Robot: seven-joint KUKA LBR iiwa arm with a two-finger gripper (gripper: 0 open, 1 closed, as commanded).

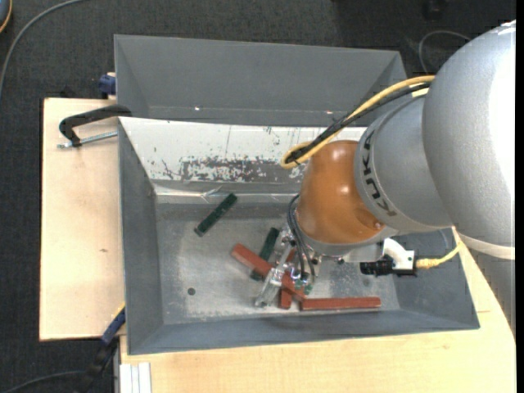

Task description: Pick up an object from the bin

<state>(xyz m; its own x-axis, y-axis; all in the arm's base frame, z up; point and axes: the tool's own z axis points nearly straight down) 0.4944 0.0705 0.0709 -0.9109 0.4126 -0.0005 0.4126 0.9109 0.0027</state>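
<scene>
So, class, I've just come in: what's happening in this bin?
A KUKA arm reaches into the grey metal bin from the right. Its tool is down among a few red-brown bars near the bin's front. A dark green bar lies apart toward the back left. Whether it grips anything cannot be told.

- In the grey metal bin (139, 244), a dark green flat bar (215, 214) lies alone, left of centre.
- A short red-brown bar (248, 258) lies at centre, with a long red-brown bar (340, 304) at lower right.
</scene>
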